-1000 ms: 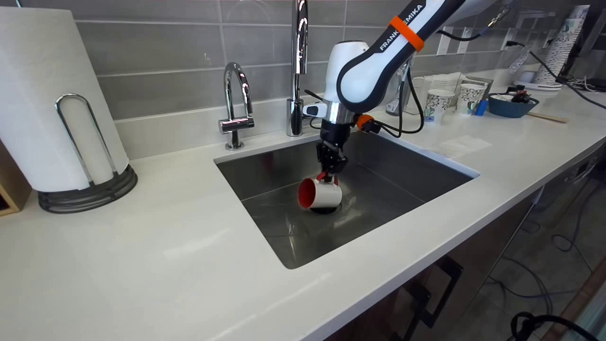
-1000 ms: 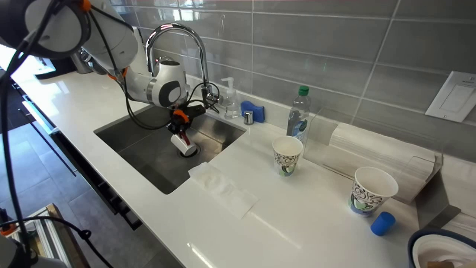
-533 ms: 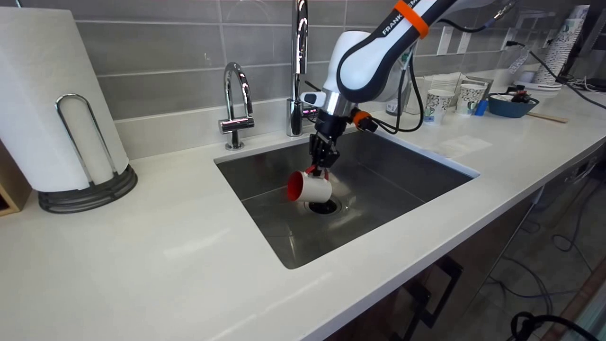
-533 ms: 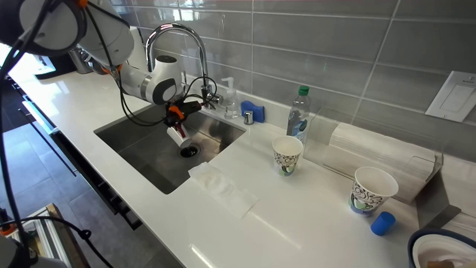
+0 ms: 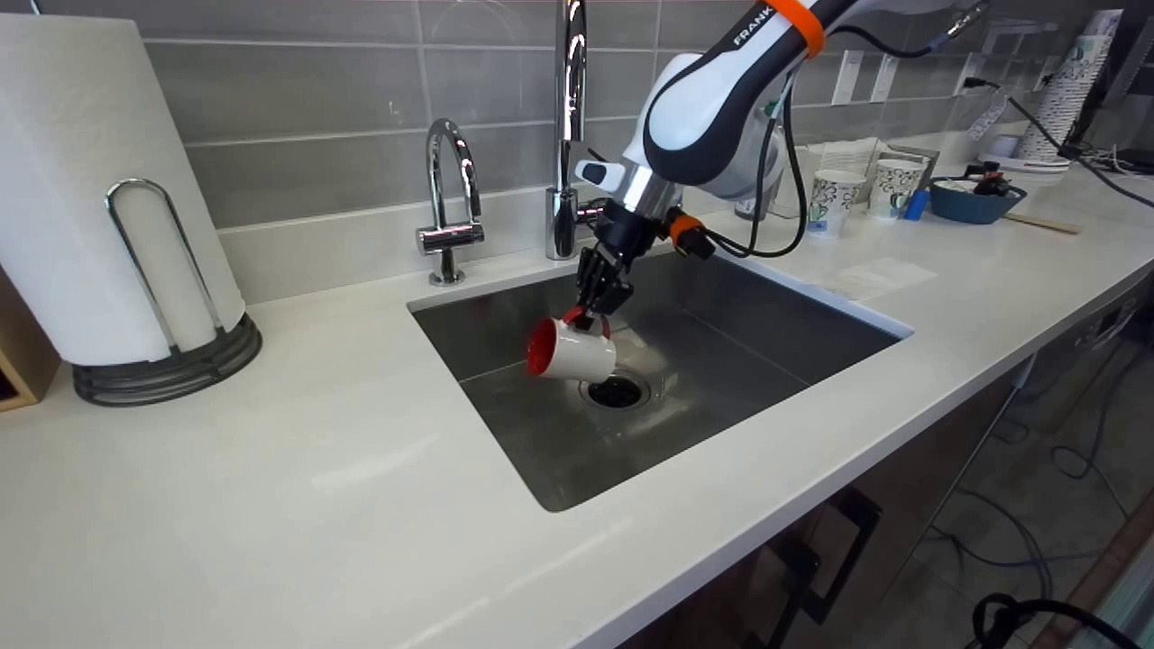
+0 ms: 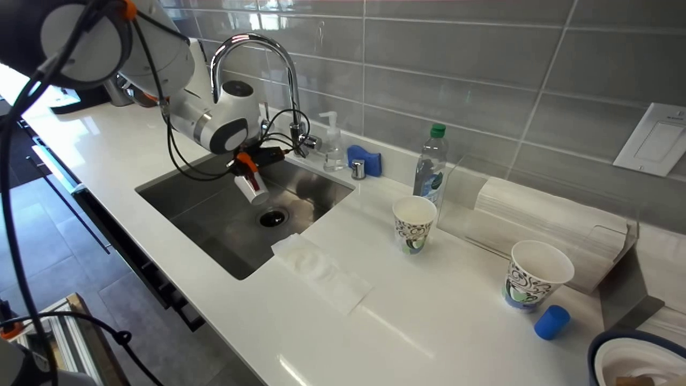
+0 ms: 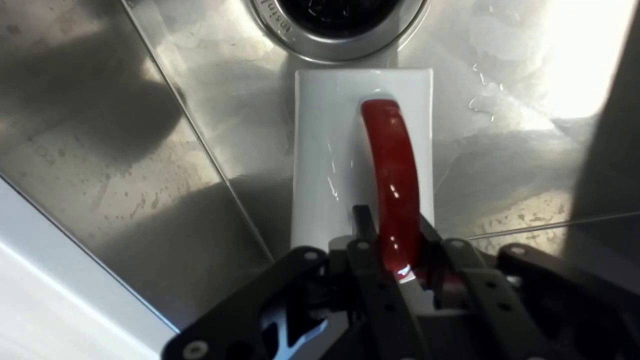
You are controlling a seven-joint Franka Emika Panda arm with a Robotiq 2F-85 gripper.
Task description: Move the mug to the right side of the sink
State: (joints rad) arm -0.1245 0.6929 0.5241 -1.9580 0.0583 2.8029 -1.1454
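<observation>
The mug (image 5: 581, 354) is white outside, with a red inside and a red handle (image 7: 392, 170). It also shows in an exterior view (image 6: 252, 190). It lies on its side in the air, inside the sink (image 5: 730, 361), beside the drain (image 5: 617, 392). Its mouth faces the paper towel side and its handle is up. My gripper (image 7: 396, 227) is shut on the handle, one dark finger on each side, in the wrist view. The gripper also shows above the mug in an exterior view (image 5: 589, 320). The mug's mouth is hidden in the wrist view.
A tall faucet (image 5: 566, 180) and a small tap (image 5: 446, 203) stand behind the sink. A paper towel roll (image 5: 117, 207) stands on the counter. A paper towel sheet (image 6: 321, 273), paper cups (image 6: 414, 225) and a soap bottle (image 6: 430, 166) are on the opposite side.
My gripper has carried the mug away from the drain, toward the paper towel roll side, and slightly up. The drain is now uncovered. The wrist has tilted a little.
</observation>
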